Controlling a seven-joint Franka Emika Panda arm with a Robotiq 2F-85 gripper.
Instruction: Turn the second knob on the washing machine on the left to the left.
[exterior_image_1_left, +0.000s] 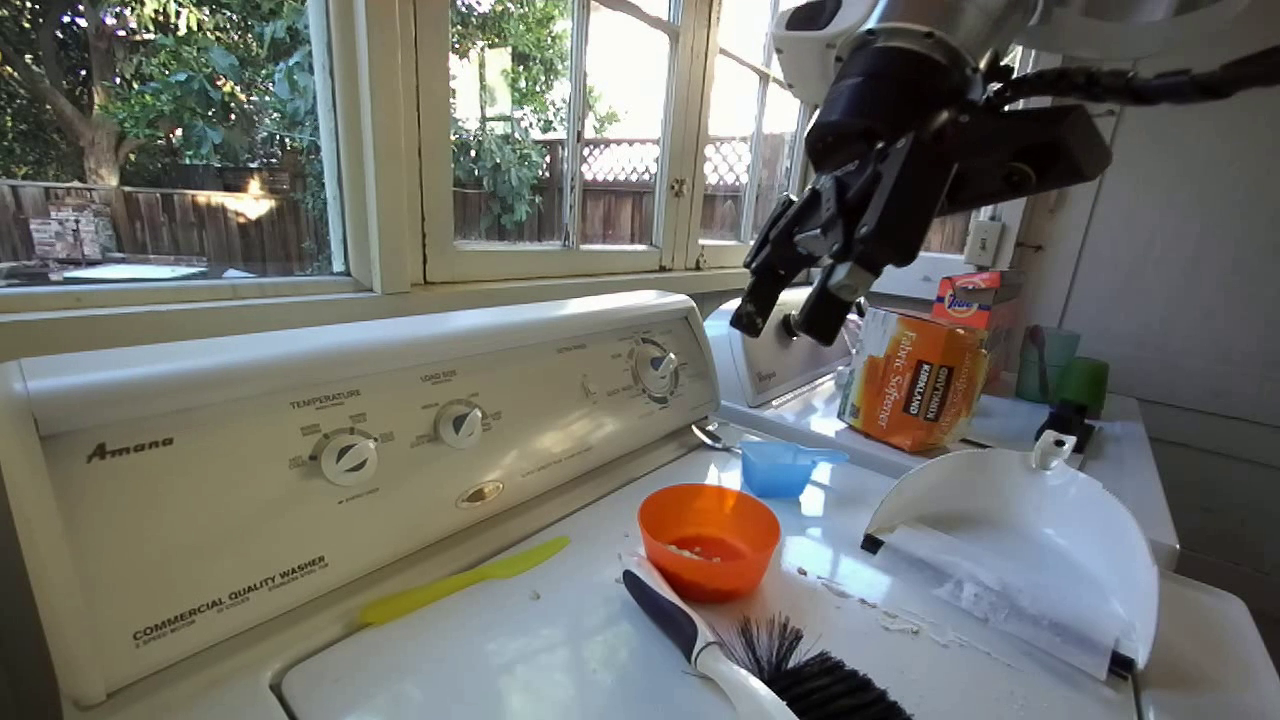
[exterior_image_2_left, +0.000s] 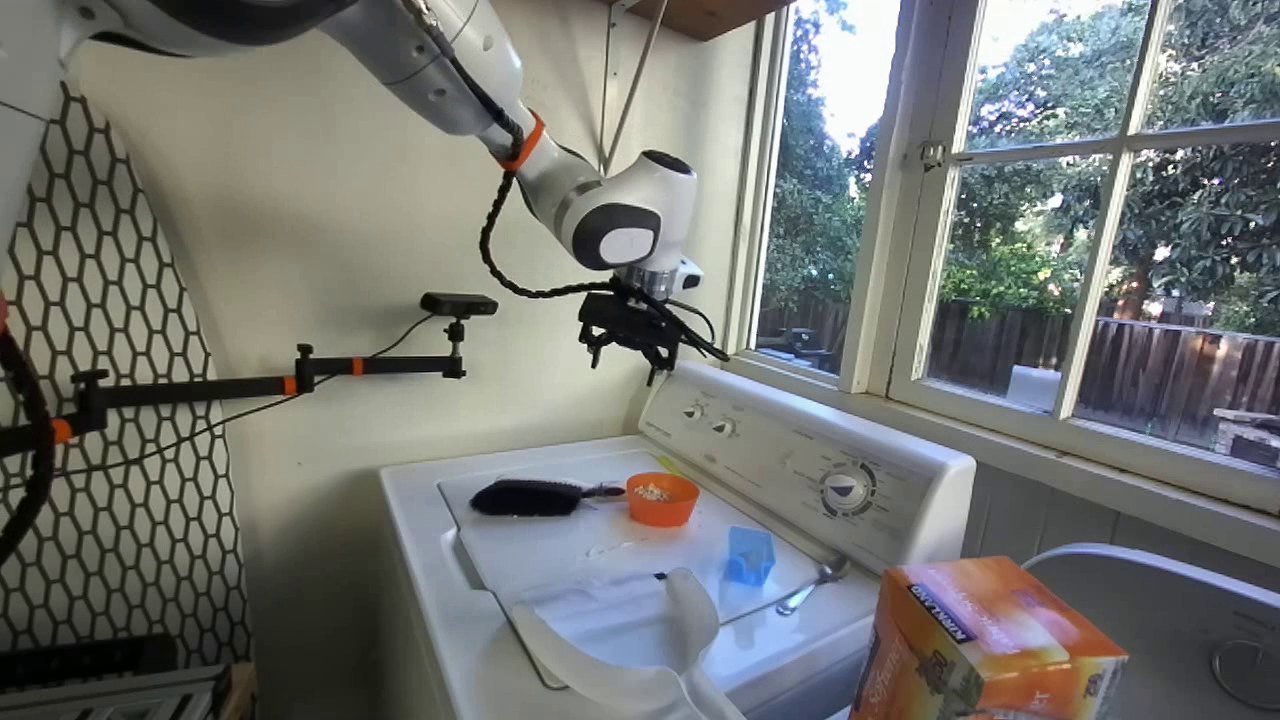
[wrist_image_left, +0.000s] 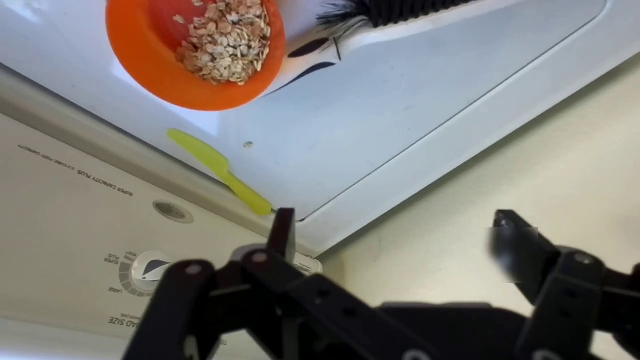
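The white washing machine (exterior_image_1_left: 450, 660) has a control panel with three knobs. The second one, the white LOAD SIZE knob (exterior_image_1_left: 460, 424), also shows in an exterior view (exterior_image_2_left: 723, 428) and at the lower left of the wrist view (wrist_image_left: 148, 271). The TEMPERATURE knob (exterior_image_1_left: 349, 457) is beside it, and a larger dial (exterior_image_1_left: 656, 369) is at the panel's far end. My gripper (exterior_image_2_left: 624, 370) is open and empty, above the washer near the TEMPERATURE end of the panel. In the wrist view, my gripper (wrist_image_left: 395, 215) has its fingers wide apart, pointing down, away from the LOAD SIZE knob.
On the washer lid are an orange bowl (exterior_image_1_left: 650, 545) of oats, a black brush (exterior_image_2_left: 525, 497), a yellow knife (wrist_image_left: 225, 172), a blue scoop (exterior_image_1_left: 775, 470), a spoon (exterior_image_2_left: 797, 598) and a white dustpan (exterior_image_1_left: 1050, 530). A fabric softener box (exterior_image_1_left: 915, 380) stands beyond. Windows rise behind the panel.
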